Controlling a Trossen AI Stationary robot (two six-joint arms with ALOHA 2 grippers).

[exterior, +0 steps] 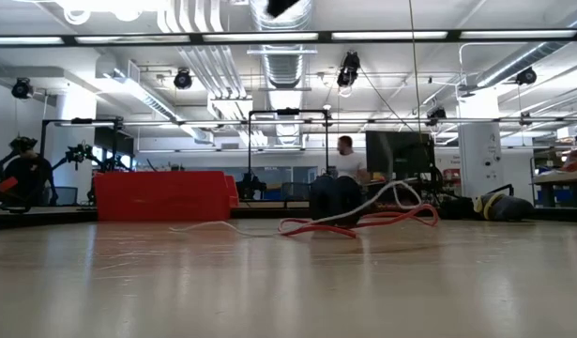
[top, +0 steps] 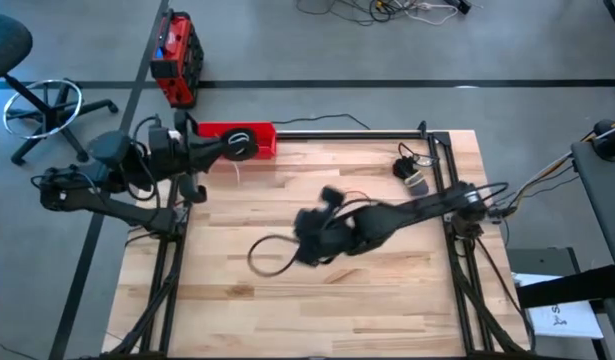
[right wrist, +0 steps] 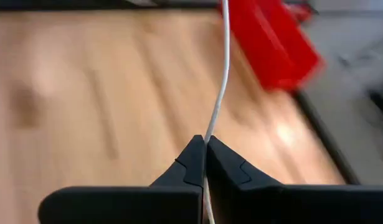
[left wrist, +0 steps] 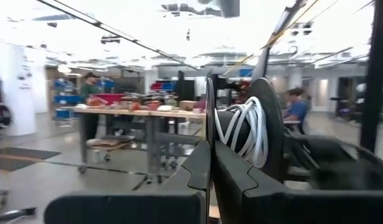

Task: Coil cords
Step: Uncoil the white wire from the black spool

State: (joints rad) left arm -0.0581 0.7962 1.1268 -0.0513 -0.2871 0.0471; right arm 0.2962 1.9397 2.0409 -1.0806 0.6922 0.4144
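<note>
The white cord (right wrist: 221, 74) runs from my right gripper (right wrist: 205, 146) toward the red tray (right wrist: 275, 43). That gripper is shut on the cord above the table's middle (top: 309, 240). Part of the cord is wound as a coil (left wrist: 247, 127) between two black discs. My left gripper (left wrist: 210, 177) holds these discs by the red tray (top: 237, 135) at the table's far left. Another loop of cord (top: 272, 255) lies on the wood near my right gripper. In the low view the red cord (exterior: 354, 225) rests slack on the table with white cord (exterior: 393, 192) arching over it. My left gripper pinches the rim of a thin black disc (left wrist: 210, 118) between its two fingers. The disc stands on edge, with the white coil and the second disc (left wrist: 270, 118) beside it. My right gripper pinches the white cord (right wrist: 207, 134) between its fingertips, fingers pointing along it. The cord leads straight away from them toward the red tray.
A small black and grey object (top: 412, 172) lies at the table's far right. A red and black crate (top: 175, 60) and an office chair (top: 47, 105) stand on the floor beyond the far left corner. People sit in the room behind (exterior: 344, 160).
</note>
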